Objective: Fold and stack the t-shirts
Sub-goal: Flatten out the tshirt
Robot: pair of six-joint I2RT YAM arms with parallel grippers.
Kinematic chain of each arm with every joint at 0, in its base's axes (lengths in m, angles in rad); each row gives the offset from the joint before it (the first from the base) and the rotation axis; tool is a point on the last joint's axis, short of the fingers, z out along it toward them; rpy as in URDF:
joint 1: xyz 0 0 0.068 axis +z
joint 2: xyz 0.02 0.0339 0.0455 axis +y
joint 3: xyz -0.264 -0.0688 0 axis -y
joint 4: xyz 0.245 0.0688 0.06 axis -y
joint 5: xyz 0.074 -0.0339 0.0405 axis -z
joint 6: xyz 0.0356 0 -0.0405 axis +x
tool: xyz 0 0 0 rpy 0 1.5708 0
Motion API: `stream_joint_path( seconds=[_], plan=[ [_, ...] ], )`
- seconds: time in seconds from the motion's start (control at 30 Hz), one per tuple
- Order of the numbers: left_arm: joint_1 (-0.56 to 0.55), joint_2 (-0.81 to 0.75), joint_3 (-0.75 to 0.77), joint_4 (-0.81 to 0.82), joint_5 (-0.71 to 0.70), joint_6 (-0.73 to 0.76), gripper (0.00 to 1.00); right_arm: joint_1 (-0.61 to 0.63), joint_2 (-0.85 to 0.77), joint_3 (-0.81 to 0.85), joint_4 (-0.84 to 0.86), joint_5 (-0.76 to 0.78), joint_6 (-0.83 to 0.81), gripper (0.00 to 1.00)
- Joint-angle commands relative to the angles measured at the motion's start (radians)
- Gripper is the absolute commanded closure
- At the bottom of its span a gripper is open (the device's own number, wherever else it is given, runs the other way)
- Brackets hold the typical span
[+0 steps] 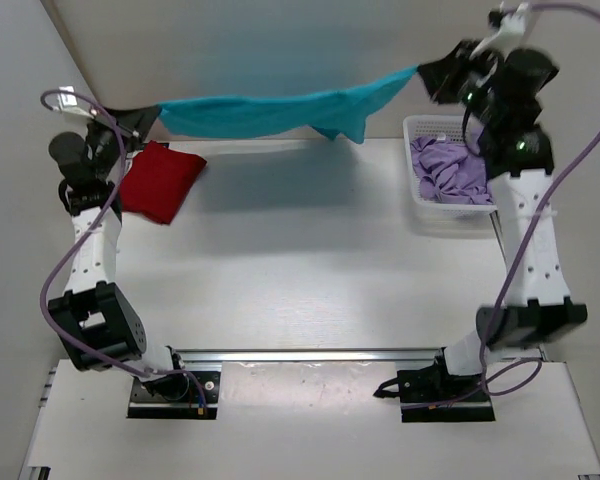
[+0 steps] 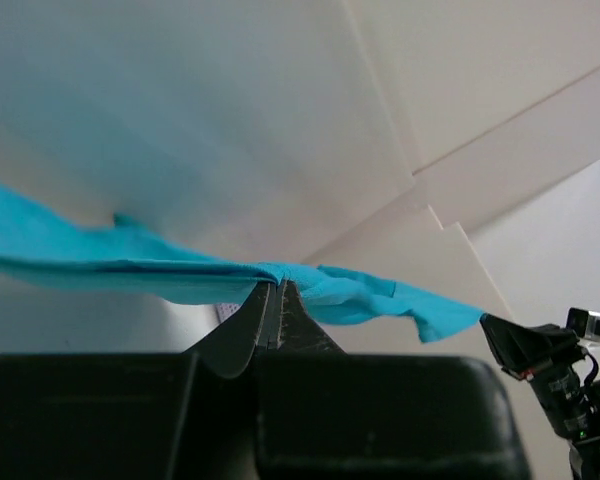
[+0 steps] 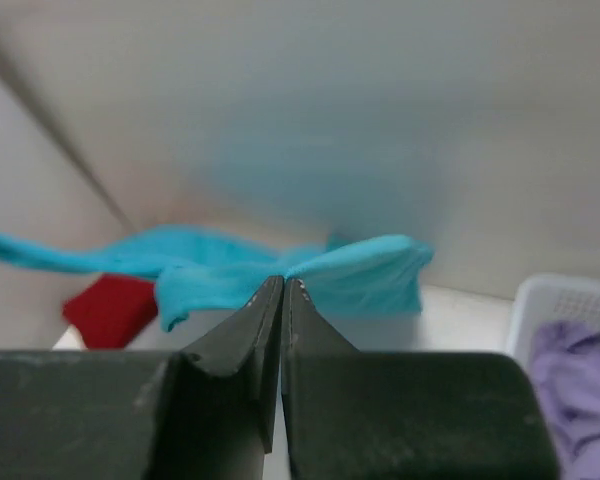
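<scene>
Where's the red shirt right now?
Top view: the red shirt lies folded on the table at far left, right beside the left arm, near the left end of the held-up teal shirt.

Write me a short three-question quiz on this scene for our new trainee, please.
1. True or false: the teal shirt lies flat on the table.
2. The lavender shirt is: A folded on the table; B in the white basket; C hanging in the air.
3. Fill in: the folded shirt on the table is ___.
Key: 1 false, the left gripper and right gripper hold it stretched in the air; 2 B; 3 red.
</scene>
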Motion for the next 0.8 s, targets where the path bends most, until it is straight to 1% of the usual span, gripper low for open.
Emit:
stream_joint_path(
  seconds=[0.0, 0.03, 0.07, 0.13, 0.17, 0.2, 0.27, 0.3, 0.33, 0.4, 0.43, 0.5, 0.53, 0.6, 0.67, 0.7, 0.77],
  plan=[
    [-0.011, -0.044, -0.192, 0.065, 0.030, -0.003, 1.00, 0.031, -0.111, -0.390, 0.132, -0.011, 0.002, 1.00],
    [-0.004, -0.059, -0.263, 0.075, 0.028, 0.009, 1.00, 0.025, -0.174, -0.531, 0.171, -0.010, 0.015, 1.00],
    [-0.004, -0.074, -0.306, 0.082, 0.023, 0.032, 1.00, 0.017, -0.198, -0.595, 0.194, -0.014, 0.031, 1.00],
    [0.004, -0.111, -0.467, 0.079, 0.011, 0.081, 1.00, 0.012, -0.294, -0.858, 0.271, -0.042, 0.061, 1.00],
    [-0.002, -0.116, -0.548, 0.069, 0.015, 0.111, 1.00, 0.023, -0.342, -0.962, 0.291, -0.039, 0.077, 1.00],
    [-0.007, -0.128, -0.587, 0.061, 0.005, 0.139, 1.00, 0.025, -0.365, -1.026, 0.293, -0.031, 0.084, 1.00],
    [-0.002, -0.150, -0.735, 0.055, -0.005, 0.177, 1.00, 0.060, -0.457, -1.223, 0.332, 0.006, 0.098, 1.00],
    [-0.005, -0.153, -0.806, 0.056, -0.020, 0.187, 1.00, 0.068, -0.472, -1.315, 0.337, 0.009, 0.118, 1.00],
    [-0.004, -0.165, -0.836, 0.056, -0.034, 0.204, 1.00, 0.074, -0.518, -1.359, 0.334, 0.030, 0.126, 1.00],
    [0.001, -0.183, -0.926, 0.033, -0.037, 0.222, 1.00, 0.069, -0.607, -1.510, 0.330, 0.024, 0.175, 0.99],
    [0.006, -0.202, -0.937, 0.020, -0.038, 0.254, 1.00, 0.071, -0.640, -1.544, 0.317, 0.027, 0.183, 1.00],
    [0.006, -0.243, -0.975, -0.063, -0.040, 0.295, 1.00, 0.089, -0.763, -1.652, 0.250, 0.023, 0.207, 1.00],
    [0.004, -0.272, -0.991, -0.076, -0.042, 0.312, 1.00, 0.097, -0.797, -1.667, 0.228, 0.026, 0.210, 1.00],
    [0.030, -0.329, -1.008, -0.160, -0.032, 0.348, 1.00, 0.120, -0.949, -1.736, 0.144, 0.030, 0.241, 1.00],
    [0.061, -0.395, -1.018, -0.246, -0.006, 0.392, 1.00, 0.120, -1.041, -1.764, 0.063, 0.016, 0.270, 1.00],
    [0.082, -0.424, -1.018, -0.302, 0.007, 0.421, 1.00, 0.149, -1.106, -1.778, 0.047, 0.019, 0.304, 1.00],
    [0.073, -0.467, -1.023, -0.362, 0.011, 0.472, 1.00, 0.183, -1.143, -1.776, 0.003, 0.035, 0.354, 1.00]
  ],
)
